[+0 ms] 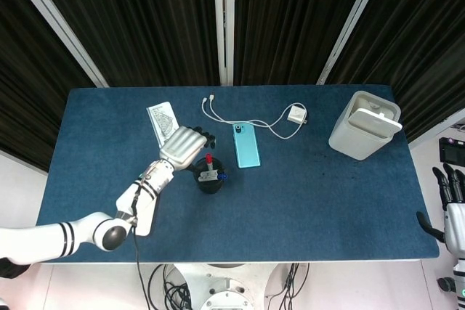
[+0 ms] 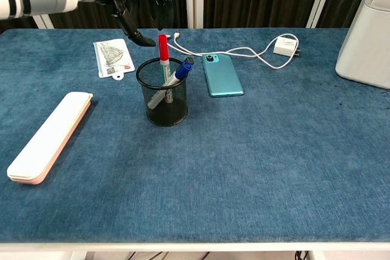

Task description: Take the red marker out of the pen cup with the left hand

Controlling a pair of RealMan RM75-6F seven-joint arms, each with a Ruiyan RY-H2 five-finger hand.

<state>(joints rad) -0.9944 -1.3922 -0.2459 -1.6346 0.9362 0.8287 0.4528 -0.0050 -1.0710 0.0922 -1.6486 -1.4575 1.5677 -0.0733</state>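
Observation:
A black mesh pen cup (image 2: 162,92) (image 1: 209,177) stands near the table's middle. The red marker (image 2: 163,53) (image 1: 208,159) stands upright in it, red cap on top, beside a blue-capped marker (image 2: 180,72). My left hand (image 1: 182,146) (image 2: 137,1) hovers just above and to the left of the red cap, fingers spread, holding nothing and not touching the marker. My right hand (image 1: 452,197) hangs off the table's right edge, fingers apart, holding nothing.
A white-and-pink pencil case (image 2: 47,136) lies to the left of the cup. A teal phone (image 2: 222,73), a white charger with cable (image 2: 284,45) and a small card (image 2: 113,58) lie behind it. A white box (image 1: 365,125) stands at the far right.

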